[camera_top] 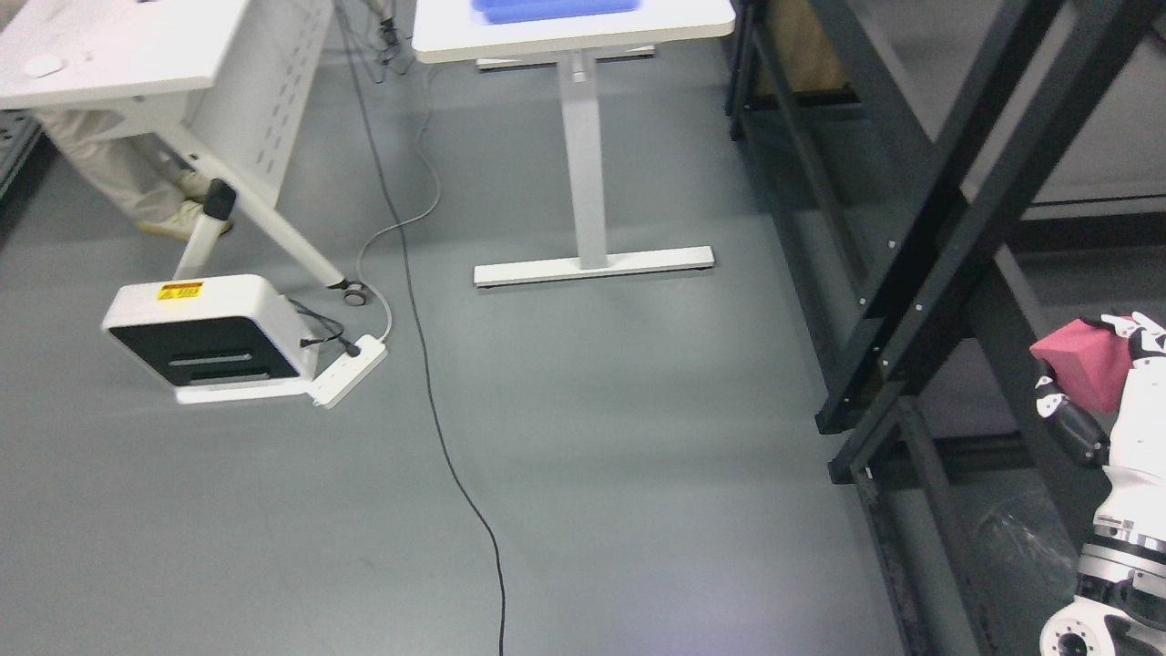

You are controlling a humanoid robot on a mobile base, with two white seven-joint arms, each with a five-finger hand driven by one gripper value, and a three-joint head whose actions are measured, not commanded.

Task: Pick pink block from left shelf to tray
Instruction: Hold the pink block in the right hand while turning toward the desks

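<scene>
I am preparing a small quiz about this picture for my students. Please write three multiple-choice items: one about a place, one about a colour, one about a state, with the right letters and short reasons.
1. Where is the blue tray?
A. on the floor beside the power strip
B. on the white table at the top of the picture
C. on the dark shelf at the right

2. What colour is the block in the robot's hand?
A. green
B. yellow
C. pink

3. What is the state of the right hand?
A. closed on the block
B. open and holding nothing
C. resting flat on the table

Answers:
1 B: the tray lies on the table, partly cut off by the top edge.
2 C: the block is pink.
3 A: the right hand has fingers around the block, in the air beside the shelf.
</scene>
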